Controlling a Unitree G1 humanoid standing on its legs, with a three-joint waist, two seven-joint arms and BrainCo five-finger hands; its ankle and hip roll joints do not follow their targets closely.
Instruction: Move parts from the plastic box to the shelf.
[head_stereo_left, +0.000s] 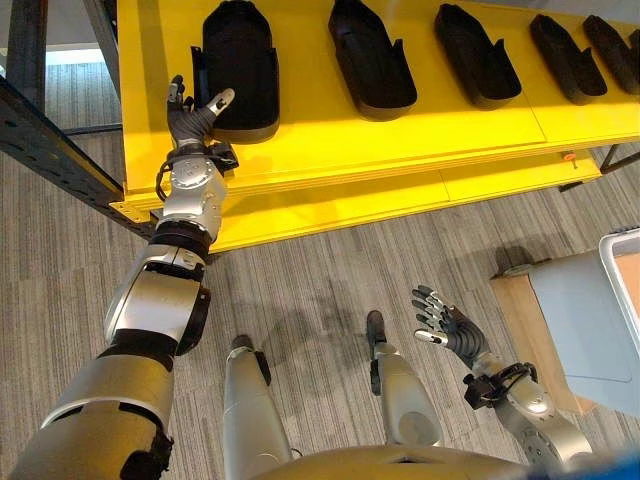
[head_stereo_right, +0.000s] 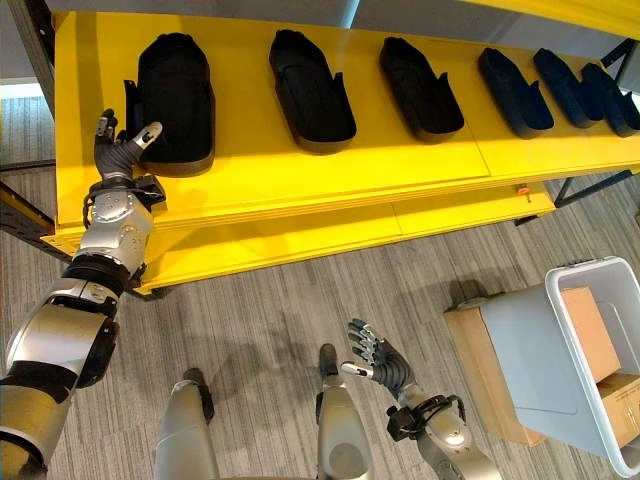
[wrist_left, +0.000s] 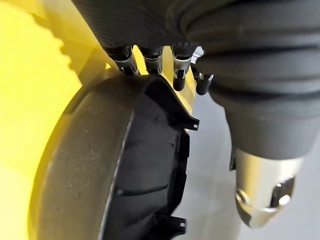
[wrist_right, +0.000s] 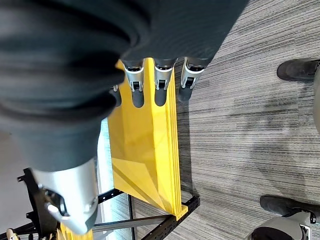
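Looking down through the left eye view, you see the left hand (head_stereo_left: 195, 112) up at the yellow shelf (head_stereo_left: 330, 140), fingers loosely spread, thumb tip over the inside of the leftmost black part (head_stereo_left: 240, 65). Nothing is gripped. Five more black parts lie in a row along the shelf to the right, all apart from each other. Your right hand (head_stereo_left: 445, 325) hangs low over the grey floor (head_stereo_left: 300, 270), fingers spread and empty, well apart from the shelf. A slice of the plastic box (head_stereo_left: 625, 300) shows at the right edge, with a cardboard carton (head_stereo_left: 520, 320) touching it.

Right eye view gives you the same layout: left hand (head_stereo_right: 120, 145) just beside the leftmost part (head_stereo_right: 175, 90), right hand (head_stereo_right: 375, 360) open above the floor. The plastic box (head_stereo_right: 560, 350) is tilted here, standing right of the robot, brown cardboard pieces inside it.

Left wrist view: fingers (wrist_left: 150, 57) straight, tips beside the rim of the black part (wrist_left: 115, 170), which sits on the yellow surface. You cannot tell whether they touch it.

Right wrist view: fingers (wrist_right: 160, 75) straight, holding nothing, with the yellow shelf (wrist_right: 147, 160) edge and floor beyond them.
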